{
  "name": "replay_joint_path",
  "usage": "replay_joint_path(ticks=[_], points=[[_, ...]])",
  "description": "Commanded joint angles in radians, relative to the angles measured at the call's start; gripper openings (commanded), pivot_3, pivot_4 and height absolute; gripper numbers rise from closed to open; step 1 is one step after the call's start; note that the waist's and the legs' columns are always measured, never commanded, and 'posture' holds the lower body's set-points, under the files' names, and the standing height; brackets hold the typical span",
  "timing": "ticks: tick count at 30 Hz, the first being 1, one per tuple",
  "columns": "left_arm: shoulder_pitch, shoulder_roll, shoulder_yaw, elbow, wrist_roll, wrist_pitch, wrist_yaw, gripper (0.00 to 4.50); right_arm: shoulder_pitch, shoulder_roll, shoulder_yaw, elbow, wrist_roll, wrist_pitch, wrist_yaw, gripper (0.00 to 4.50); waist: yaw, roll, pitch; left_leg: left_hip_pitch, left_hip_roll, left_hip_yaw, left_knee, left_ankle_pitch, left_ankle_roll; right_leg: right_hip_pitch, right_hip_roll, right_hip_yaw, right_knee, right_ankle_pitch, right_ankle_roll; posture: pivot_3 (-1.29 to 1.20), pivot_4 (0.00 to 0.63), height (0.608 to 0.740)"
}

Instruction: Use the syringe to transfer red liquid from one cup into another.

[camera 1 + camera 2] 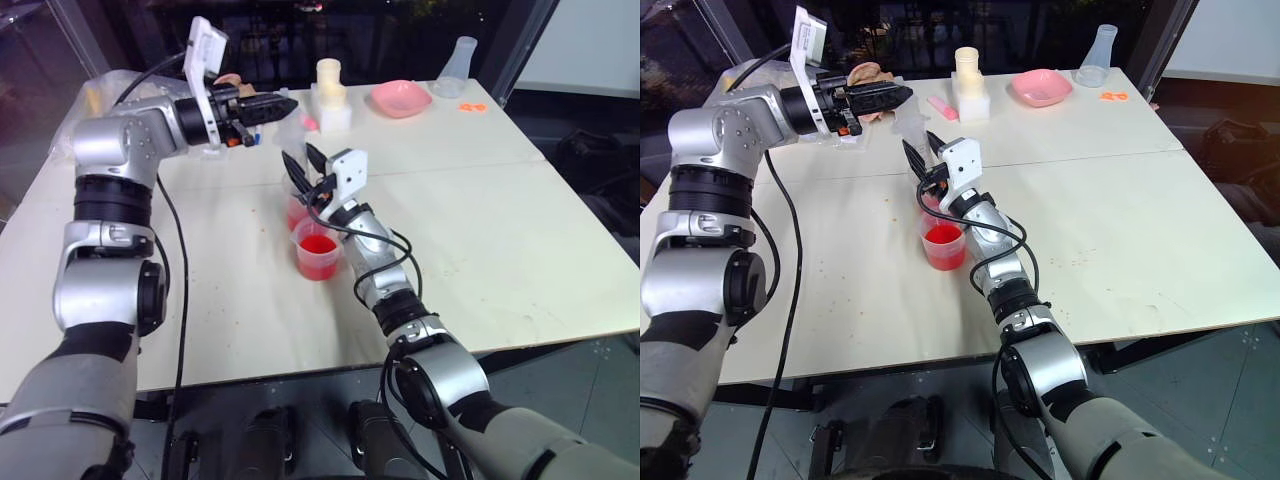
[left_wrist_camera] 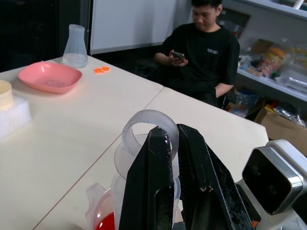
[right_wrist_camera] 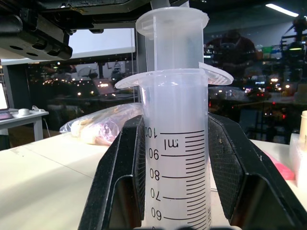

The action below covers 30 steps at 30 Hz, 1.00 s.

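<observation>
Above the cup of red liquid (image 1: 318, 250) on the counter (image 1: 500, 230), the syringe (image 3: 176, 143) stands upright, its barrel clamped in the right claw (image 3: 176, 158). Higher, the left claw (image 2: 175, 158) pinches the plunger top.

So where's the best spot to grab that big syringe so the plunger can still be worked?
Probably as now: the right gripper clamps the syringe round its upright barrel, from the side, below the flange. That leaves the plunger head free for the left gripper, which comes in level from the robot's left.
</observation>
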<state>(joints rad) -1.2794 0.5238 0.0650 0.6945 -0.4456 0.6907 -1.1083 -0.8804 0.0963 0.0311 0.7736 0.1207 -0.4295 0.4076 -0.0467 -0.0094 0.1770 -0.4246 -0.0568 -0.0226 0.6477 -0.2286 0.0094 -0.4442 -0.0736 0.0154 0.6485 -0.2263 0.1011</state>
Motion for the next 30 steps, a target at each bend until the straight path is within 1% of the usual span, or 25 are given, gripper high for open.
replay_joint_path(ticks=[1, 6, 10, 15, 23, 30], points=[[-0.068, 0.011, 0.053, -0.061, -0.044, 0.011, -0.013, 0.77, 0.019, -0.003, 0.011, 0.027, -0.020, 0.024, 0.006, 1.29, 0.000, 0.000, 0.000, 0.000, 0.000, 0.000, 0.000, 0.000, 0.000, 0.000, 0.000, 0.000, 0.000, 0.000, 0.000, 0.00, 0.150, 0.740], [-0.065, 0.012, 0.058, -0.065, -0.045, 0.027, -0.013, 2.04, 0.019, -0.008, 0.012, 0.019, -0.019, 0.027, 0.008, 1.29, -0.001, 0.000, 0.000, 0.000, 0.000, 0.000, 0.000, 0.000, 0.000, 0.000, 0.000, 0.000, 0.000, 0.000, 0.000, 0.00, 0.150, 0.740], [-0.053, 0.015, 0.053, -0.081, -0.037, 0.013, -0.020, 2.87, 0.018, -0.014, 0.010, 0.006, -0.016, 0.030, 0.008, 1.29, -0.001, 0.000, 0.000, 0.000, 0.000, 0.000, 0.000, 0.000, 0.000, 0.000, 0.000, 0.000, 0.000, 0.000, 0.000, 0.00, 0.150, 0.740], [-0.042, 0.028, 0.063, -0.092, -0.041, 0.018, -0.021, 2.87, 0.013, -0.017, -0.006, -0.028, 0.005, 0.050, 0.006, 1.29, 0.000, 0.000, 0.000, 0.000, 0.000, 0.000, 0.000, 0.000, 0.000, 0.000, 0.000, 0.000, 0.000, 0.000, 0.000, 0.00, 0.150, 0.740], [0.008, 0.079, 0.088, -0.118, -0.052, 0.050, -0.017, 2.87, 0.007, -0.024, -0.021, -0.110, 0.026, 0.089, -0.002, 1.29, 0.000, 0.000, 0.000, 0.000, 0.000, 0.000, 0.000, 0.000, 0.000, 0.000, 0.000, 0.000, 0.000, 0.000, 0.000, 0.00, 0.150, 0.740], [0.073, 0.148, 0.094, -0.153, -0.046, 0.068, -0.022, 2.87, 0.004, -0.036, -0.029, -0.197, 0.037, 0.130, -0.010, 1.29, 0.000, 0.000, 0.000, 0.000, 0.000, -0.001, 0.000, 0.000, 0.000, 0.000, 0.000, 0.000, 0.000, 0.000, 0.000, 0.00, 0.150, 0.740]])
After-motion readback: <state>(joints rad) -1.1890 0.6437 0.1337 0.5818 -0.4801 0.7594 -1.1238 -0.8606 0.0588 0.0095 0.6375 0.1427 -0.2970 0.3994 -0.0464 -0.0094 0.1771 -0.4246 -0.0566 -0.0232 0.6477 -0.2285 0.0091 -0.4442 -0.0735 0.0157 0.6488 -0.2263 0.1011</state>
